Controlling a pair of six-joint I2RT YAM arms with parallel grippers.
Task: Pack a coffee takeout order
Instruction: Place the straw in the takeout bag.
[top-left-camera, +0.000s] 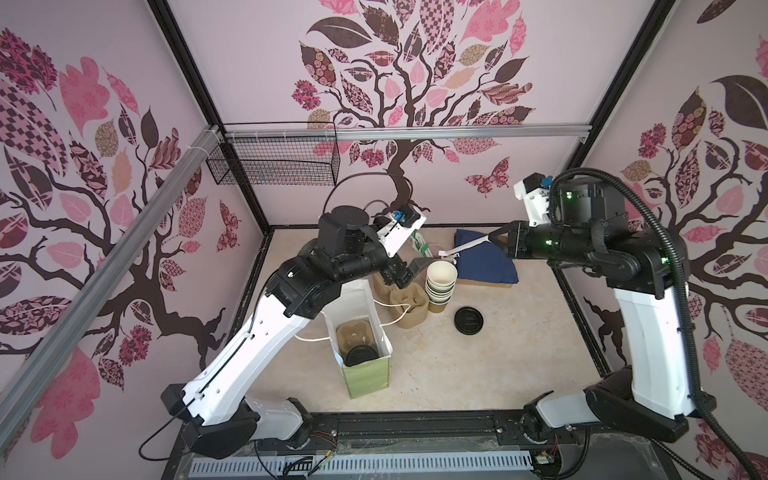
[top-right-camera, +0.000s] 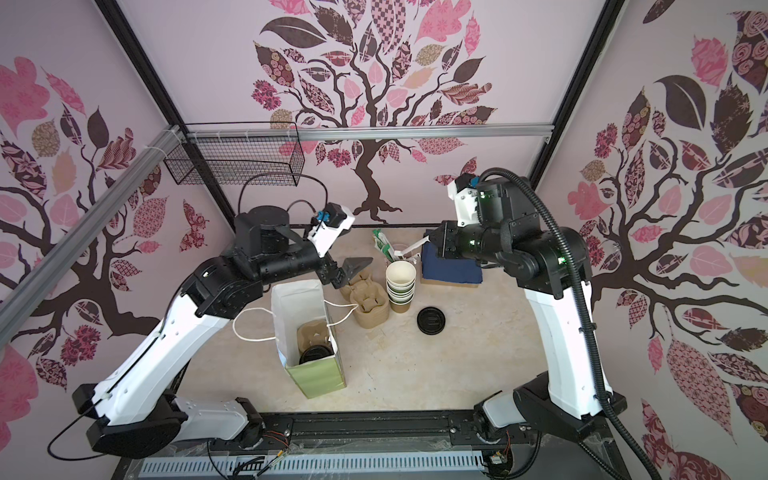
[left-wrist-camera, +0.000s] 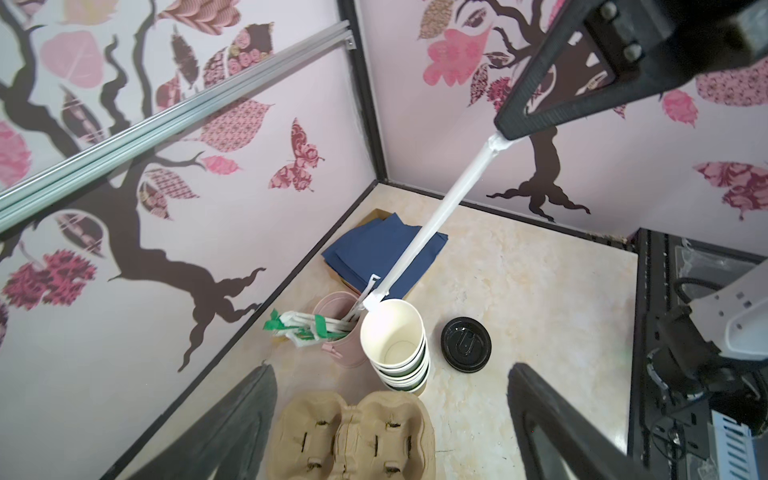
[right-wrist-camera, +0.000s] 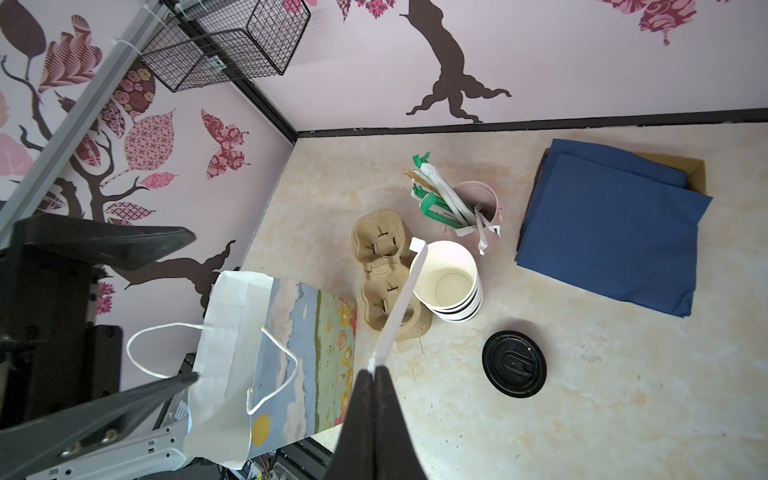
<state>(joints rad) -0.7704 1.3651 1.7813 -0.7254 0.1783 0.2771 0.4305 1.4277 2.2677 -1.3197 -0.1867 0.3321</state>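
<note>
My right tool (right-wrist-camera: 374, 372) pinches a white paper-wrapped straw (right-wrist-camera: 399, 307); my left tool (top-left-camera: 409, 272) gapes wide. Only in both top views do I see the black lid (top-left-camera: 360, 355) inside the pale green paper bag (top-left-camera: 365, 380).

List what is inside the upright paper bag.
The paper bag holds a pulp carrier; a black lid fills its near pocket, and the far pocket looks empty. Anything under the lid and the bag's floor are hidden.
</note>
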